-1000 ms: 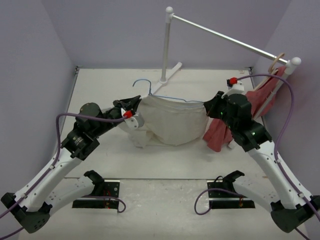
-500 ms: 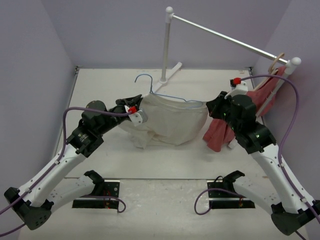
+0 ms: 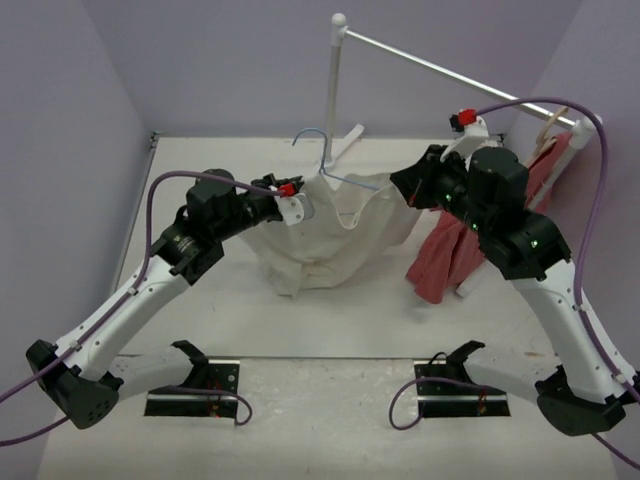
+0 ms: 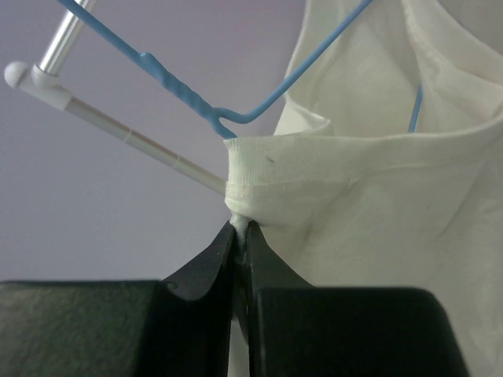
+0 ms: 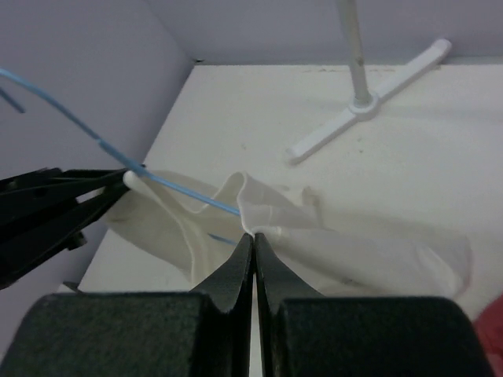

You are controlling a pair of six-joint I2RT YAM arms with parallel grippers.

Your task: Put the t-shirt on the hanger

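Observation:
The cream t-shirt (image 3: pixel 330 235) hangs stretched between my two grippers above the table. The light-blue wire hanger (image 3: pixel 322 150) sticks out of its top edge, hook up, lower frame inside the cloth. My left gripper (image 3: pixel 303 207) is shut on the shirt's left edge; in the left wrist view the pinched hem (image 4: pixel 240 216) sits just below the hanger wire (image 4: pixel 189 98). My right gripper (image 3: pixel 403 186) is shut on the shirt's right edge; in the right wrist view the cloth (image 5: pixel 330 243) runs from my fingertips and the blue wire (image 5: pixel 181 192) passes into it.
A white rack with an upright post (image 3: pixel 332 90) and a slanted rail (image 3: pixel 440 70) stands at the back. A red garment (image 3: pixel 455 250) on a tan wooden hanger (image 3: pixel 553 125) hangs from the rail's right end, close behind my right arm. Purple walls close three sides.
My right gripper has lifted the shirt and hanger up and back toward the rack. The shirt now sags in a V between my grippers, and the hanger hook has risen beside the post.

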